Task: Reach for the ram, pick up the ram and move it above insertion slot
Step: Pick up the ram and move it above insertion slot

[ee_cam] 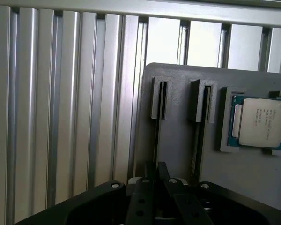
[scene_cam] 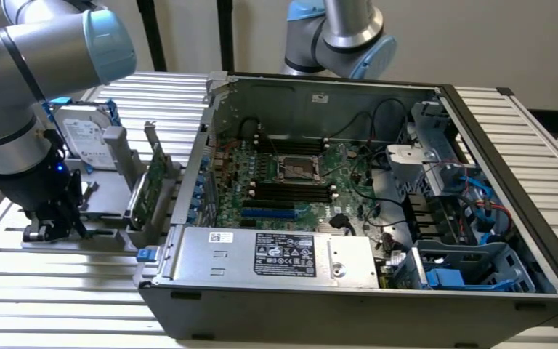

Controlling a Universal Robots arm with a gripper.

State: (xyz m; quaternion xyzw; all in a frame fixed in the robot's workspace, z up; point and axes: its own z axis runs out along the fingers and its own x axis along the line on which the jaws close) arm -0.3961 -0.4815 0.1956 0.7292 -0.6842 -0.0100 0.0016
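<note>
Jaws were clamped on the ram (ee_cam: 156, 140), standing edge-on in its grey holder (ee_cam: 178, 145) slot; long axis ran straight out ahead of the jaws, along the slot.

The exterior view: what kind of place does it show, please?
Most likely a robotics lab bench for computer assembly: an open computer case with its motherboard exposed, a grey fixture holding a hard drive beside it, and a robot arm over a table of aluminium profiles.

Soft even light; glare on table slats (ee_cam: 61, 93); computer case (scene_cam: 289, 102) recesses perhaps shadowed.
</note>
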